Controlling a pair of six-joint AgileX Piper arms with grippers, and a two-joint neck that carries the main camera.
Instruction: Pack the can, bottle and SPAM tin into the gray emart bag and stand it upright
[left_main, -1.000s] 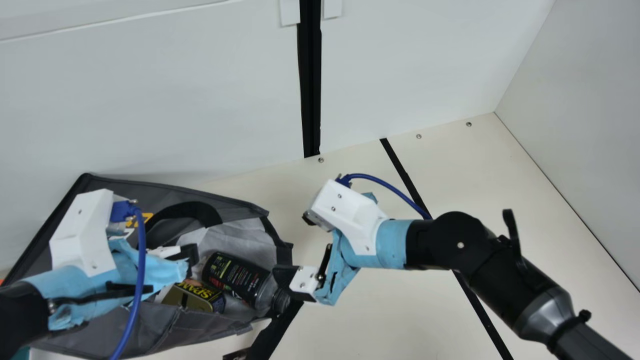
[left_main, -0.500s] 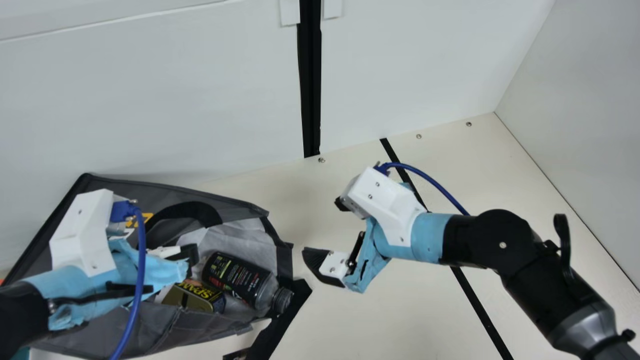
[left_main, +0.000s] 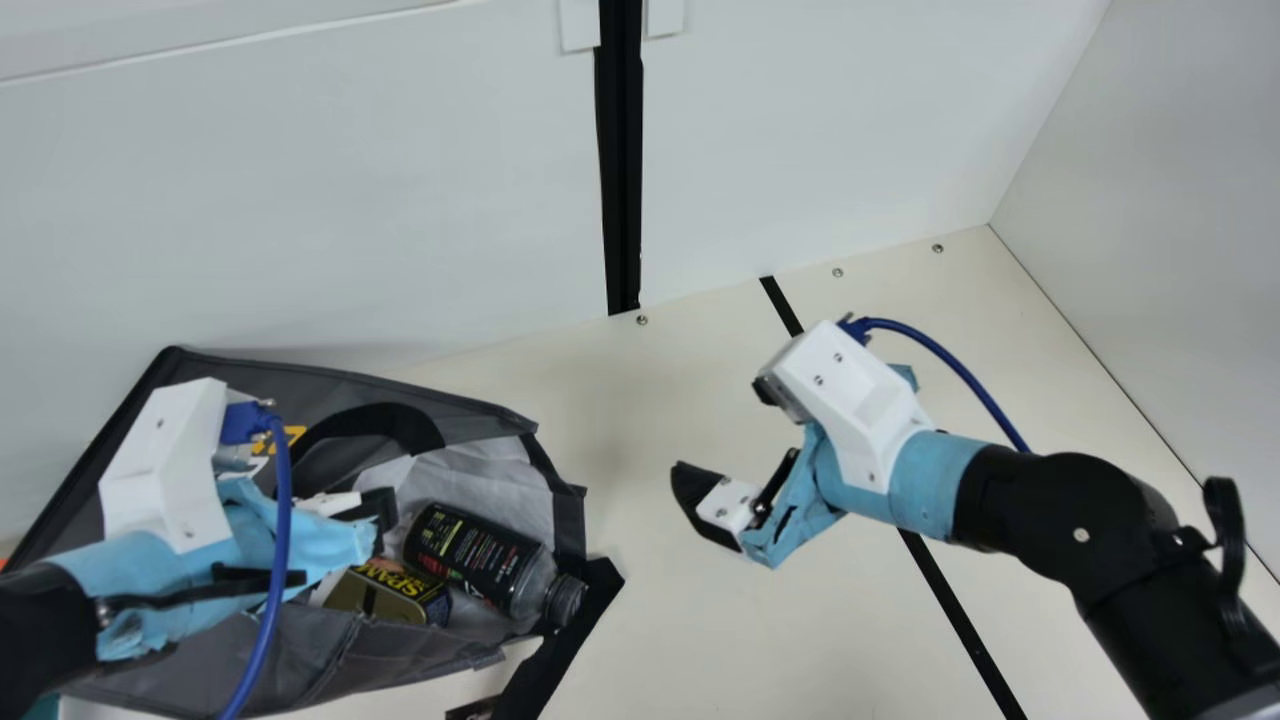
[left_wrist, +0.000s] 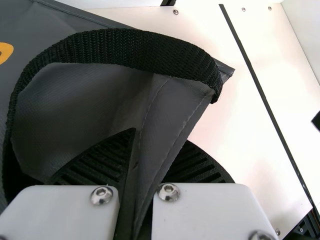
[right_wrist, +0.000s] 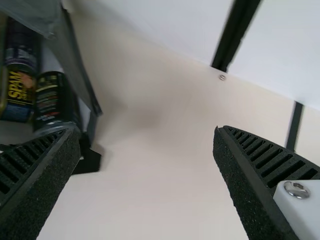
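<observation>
Left gripper (left_wrist: 160, 136) pinching its edge (left_wrist: 182, 120), right gripper (right_wrist: 142, 131) spread, the limp bag (left_main: 300, 385) lies on the counter (left_main: 680, 640), probably weighty with bottle (left_main: 470, 560) and SPAM tin (left_main: 395, 597), best lifted by its handle (left_main: 395, 420).

Right gripper (left_main: 698, 500) drawn away from mouth of gray emart bag (left_main: 300, 655): fingers, overlapping neck of bottle (left_main: 475, 560) in main view a second ago, now well apart from bag, above tabletop (left_main: 630, 660); right arm (left_main: 1060, 520) swung toward main view's right edge; bottle neck, partly covered earlier, now in plain sight
</observation>
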